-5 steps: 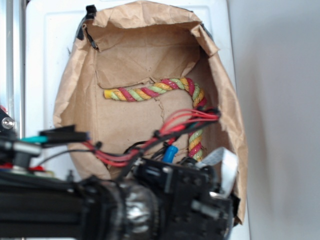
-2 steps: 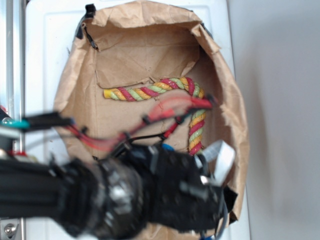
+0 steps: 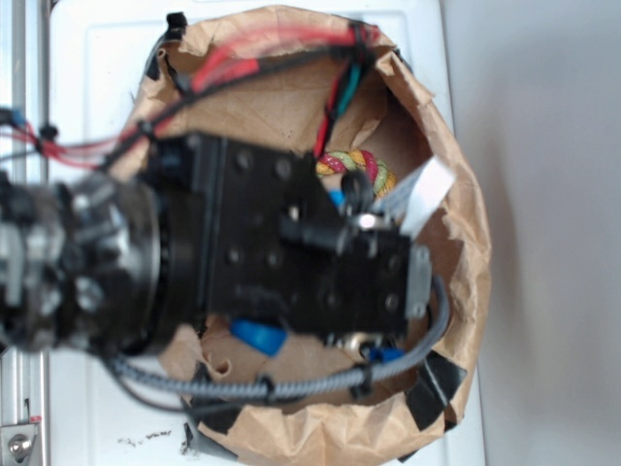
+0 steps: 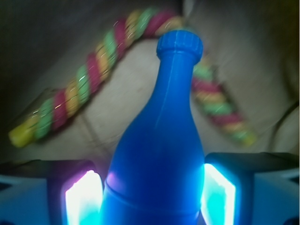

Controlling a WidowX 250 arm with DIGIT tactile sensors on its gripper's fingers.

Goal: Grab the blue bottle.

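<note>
Inside the brown paper-lined basket (image 3: 441, 184), the small smooth bright-blue plastic bottle (image 4: 161, 154) sat between the gripper's (image 4: 150, 194) two pads, clamped at its wide lower body, which looked light, rigid and rather slippery.

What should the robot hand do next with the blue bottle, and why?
Probably lift it a little, straight up. In the wrist view the blue bottle sits between the gripper's two glowing pads, which press close on both sides, so it looks held. The rope lies behind it on the paper, apart from the bottle, so nothing seems to block a lift.
</note>
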